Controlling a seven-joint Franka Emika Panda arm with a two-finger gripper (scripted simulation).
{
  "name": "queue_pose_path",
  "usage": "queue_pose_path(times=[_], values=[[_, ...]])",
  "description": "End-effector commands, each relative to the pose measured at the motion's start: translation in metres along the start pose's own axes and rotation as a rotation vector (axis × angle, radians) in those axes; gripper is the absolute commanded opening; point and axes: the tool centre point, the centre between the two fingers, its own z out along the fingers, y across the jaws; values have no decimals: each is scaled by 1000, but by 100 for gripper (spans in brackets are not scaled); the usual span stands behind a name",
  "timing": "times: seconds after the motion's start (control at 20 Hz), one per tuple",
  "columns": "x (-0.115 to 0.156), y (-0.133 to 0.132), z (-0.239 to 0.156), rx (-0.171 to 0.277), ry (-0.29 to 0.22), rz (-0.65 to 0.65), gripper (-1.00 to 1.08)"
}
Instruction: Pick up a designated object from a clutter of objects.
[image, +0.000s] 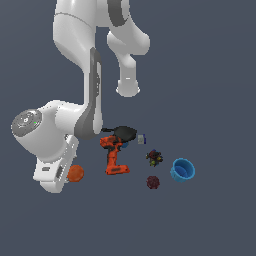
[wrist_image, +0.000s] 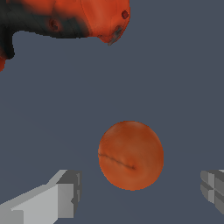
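The designated object, an orange-red round ball (wrist_image: 130, 155), lies on the dark floor. In the wrist view it sits between my gripper's (wrist_image: 139, 189) two grey fingers (wrist_image: 65, 197), which stand wide apart with clear gaps on both sides. My gripper is open and touches nothing. In the exterior view the ball (image: 76, 173) shows just at the exterior view's right of the white hand (image: 52, 175); the fingertips are hidden there. The rest of the clutter of objects lies further to the exterior view's right.
The orange-red drill (image: 114, 156) lies closest to the ball, and its body (wrist_image: 65, 17) fills the wrist view's edge. Behind it is a black pan (image: 122, 133). A dark multicoloured lump (image: 154, 158), a maroon ball (image: 153, 182) and a blue cup (image: 182, 170) lie beyond.
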Motion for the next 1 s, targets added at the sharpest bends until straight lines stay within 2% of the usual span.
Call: queue_pose_path(times=[0.0,0.5,0.8,0.85,0.95], values=[[0,0,1,0,0,0,100],[1,-1,46,-1,0,-4,100],[0,0,50,-1,0,-4,100],[0,0,50,-1,0,-4,-100],[0,0,50,-1,0,-4,-100]])
